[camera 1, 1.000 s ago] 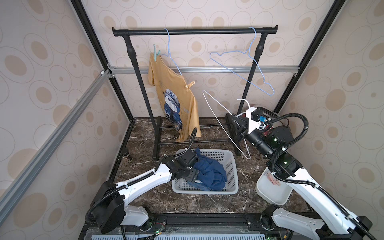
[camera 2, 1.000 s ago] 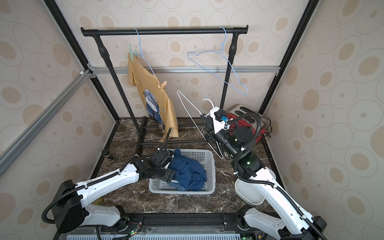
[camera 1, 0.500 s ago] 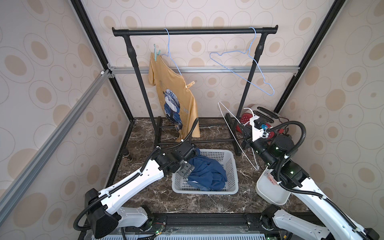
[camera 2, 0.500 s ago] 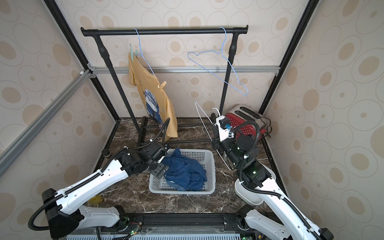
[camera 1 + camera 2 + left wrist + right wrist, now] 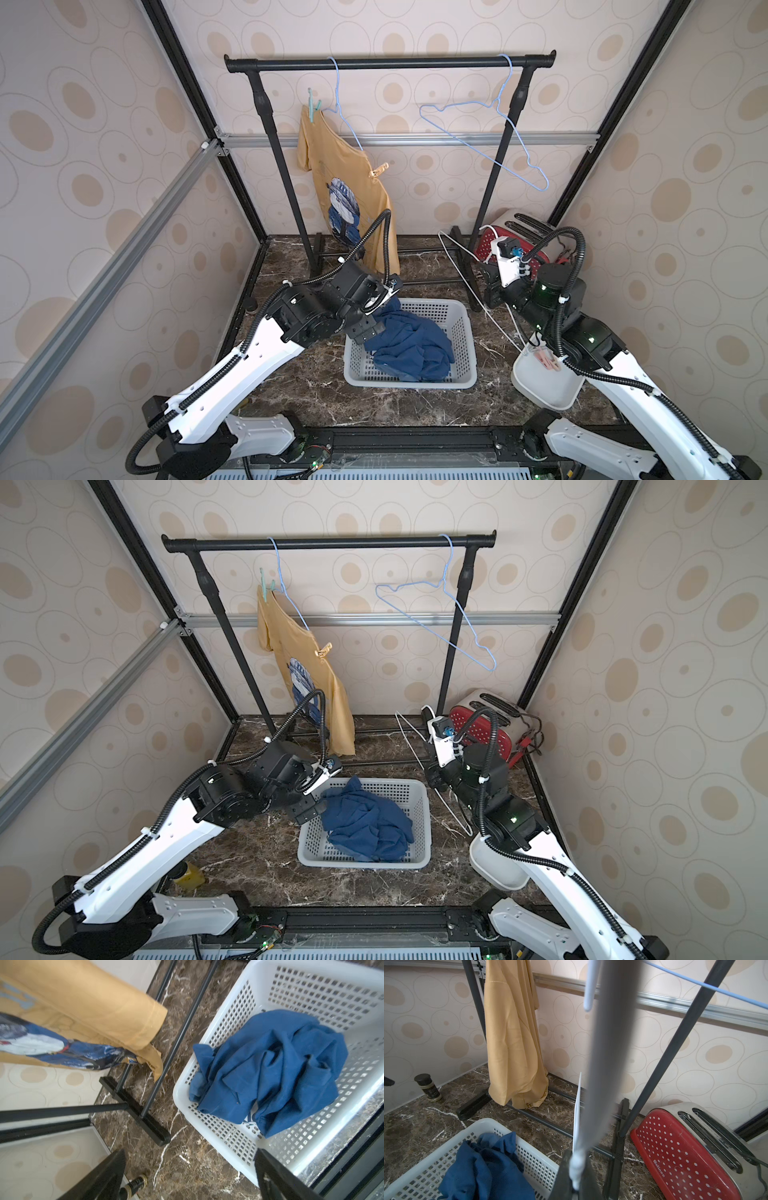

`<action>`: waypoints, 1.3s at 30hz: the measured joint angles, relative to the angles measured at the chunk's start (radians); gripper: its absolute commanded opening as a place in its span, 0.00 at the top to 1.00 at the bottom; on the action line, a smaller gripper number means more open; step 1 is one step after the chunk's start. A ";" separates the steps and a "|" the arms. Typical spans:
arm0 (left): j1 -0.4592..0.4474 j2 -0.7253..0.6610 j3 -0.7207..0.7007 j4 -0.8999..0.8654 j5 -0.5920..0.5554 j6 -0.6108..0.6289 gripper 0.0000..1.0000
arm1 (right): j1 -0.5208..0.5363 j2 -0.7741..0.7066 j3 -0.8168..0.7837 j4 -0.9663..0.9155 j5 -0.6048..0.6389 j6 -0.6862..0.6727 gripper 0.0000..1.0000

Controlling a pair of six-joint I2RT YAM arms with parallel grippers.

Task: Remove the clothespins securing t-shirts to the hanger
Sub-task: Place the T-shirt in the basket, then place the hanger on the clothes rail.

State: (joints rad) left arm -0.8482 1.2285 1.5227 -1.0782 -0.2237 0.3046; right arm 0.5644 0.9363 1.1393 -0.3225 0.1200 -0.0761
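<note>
left gripper (image 5: 190,1152): jaws wide, nothing between, hovering at left edge of basket (image 5: 411,384). blue shirts (image 5: 411,345) heaped in basket. right gripper (image 5: 576,1159): clamped on white hanger (image 5: 461,270), off rack (image 5: 390,63), beside toaster (image 5: 515,232). yellow shirt (image 5: 345,174) hangs from blue hanger (image 5: 343,112) on rack. teal clothespin (image 5: 312,106) at upper shoulder, tan clothespin (image 5: 379,170) at lower shoulder. pink clothespins (image 5: 546,359) in white bowl (image 5: 544,390) under right arm.

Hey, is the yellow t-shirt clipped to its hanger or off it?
Clipped on. The yellow t-shirt hangs from the blue hanger, a teal clothespin at its upper shoulder and a tan clothespin at the lower.
</note>
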 measured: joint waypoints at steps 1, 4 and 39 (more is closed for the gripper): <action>0.000 -0.011 -0.002 0.040 0.022 0.032 0.07 | -0.001 0.011 0.022 -0.028 -0.010 0.012 1.00; 0.000 -0.046 -0.042 0.198 0.086 0.119 0.11 | -0.002 0.039 0.080 -0.097 -0.035 0.047 1.00; -0.031 0.396 0.000 0.962 0.406 0.470 0.87 | -0.003 0.034 0.105 -0.246 -0.151 0.233 1.00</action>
State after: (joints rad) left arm -0.8795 1.6245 1.5230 -0.1165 0.1822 0.7742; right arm 0.5617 0.9703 1.2446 -0.5682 -0.0307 0.1574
